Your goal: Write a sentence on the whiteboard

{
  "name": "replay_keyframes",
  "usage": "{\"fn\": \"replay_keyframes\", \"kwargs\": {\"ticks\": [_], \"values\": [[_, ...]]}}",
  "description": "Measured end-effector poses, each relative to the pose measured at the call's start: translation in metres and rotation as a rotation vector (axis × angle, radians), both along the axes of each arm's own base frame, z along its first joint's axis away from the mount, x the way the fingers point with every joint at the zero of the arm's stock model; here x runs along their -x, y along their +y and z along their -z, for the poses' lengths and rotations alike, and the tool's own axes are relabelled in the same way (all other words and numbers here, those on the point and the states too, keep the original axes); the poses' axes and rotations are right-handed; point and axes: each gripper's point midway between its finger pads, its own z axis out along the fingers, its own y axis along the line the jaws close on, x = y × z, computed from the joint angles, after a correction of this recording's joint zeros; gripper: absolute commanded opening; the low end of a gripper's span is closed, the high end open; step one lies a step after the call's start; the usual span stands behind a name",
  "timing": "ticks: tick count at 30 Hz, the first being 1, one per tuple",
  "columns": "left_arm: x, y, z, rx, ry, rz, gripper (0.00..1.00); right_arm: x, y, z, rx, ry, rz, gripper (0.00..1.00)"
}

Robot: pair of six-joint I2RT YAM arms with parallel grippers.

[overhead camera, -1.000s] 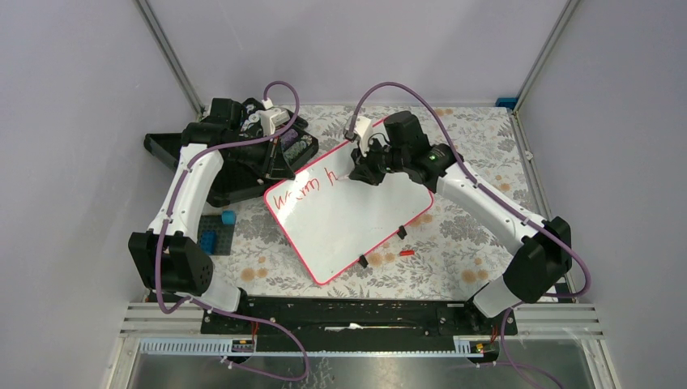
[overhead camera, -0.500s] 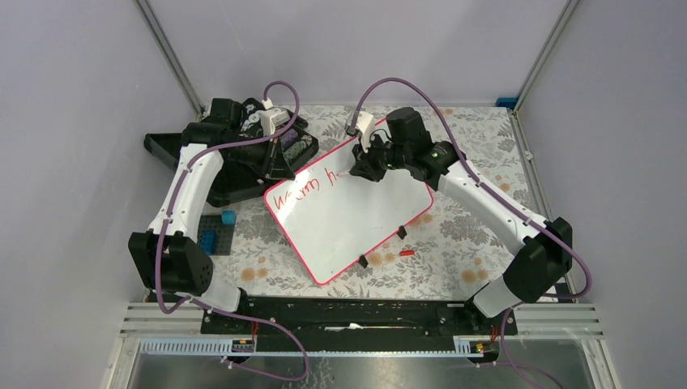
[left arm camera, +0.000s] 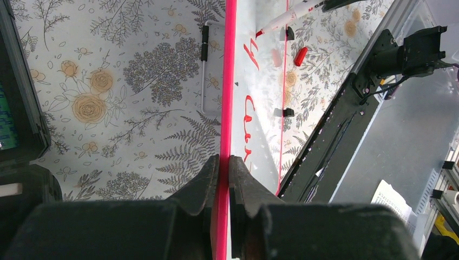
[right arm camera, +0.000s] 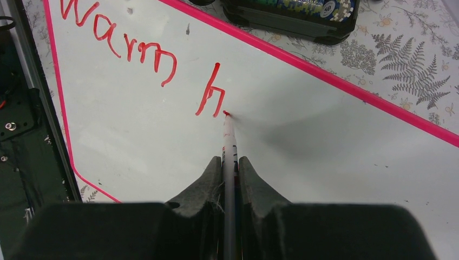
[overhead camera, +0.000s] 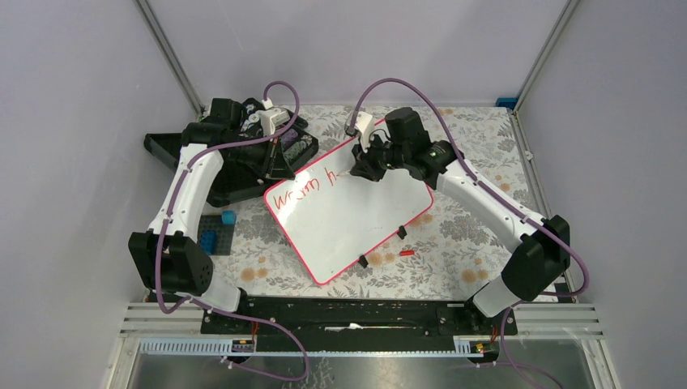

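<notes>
the whiteboard lies askew in the middle of the table, towards its far edge. the sentence reads only "warm h", so i judge most of it is left to write. the left gripper is clamped on the board's pink rim, far-left side. the right gripper, closed on the red marker, reaches over the board's right edge, tip touching just after the h.

Pink-rimmed whiteboard askew on the floral tabletop, its red sentence just "Warm h" near the far-left edge.
</notes>
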Motion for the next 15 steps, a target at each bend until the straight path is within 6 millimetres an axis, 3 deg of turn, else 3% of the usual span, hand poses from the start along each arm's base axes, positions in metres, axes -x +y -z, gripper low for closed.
{"fn": "replay_keyframes", "kwargs": {"ticks": [15], "values": [[0.000, 0.000, 0.000, 0.001, 0.000, 0.000, 0.00, -0.017, -0.011, -0.010, -0.007, -0.027, 0.044, 0.00]]}}
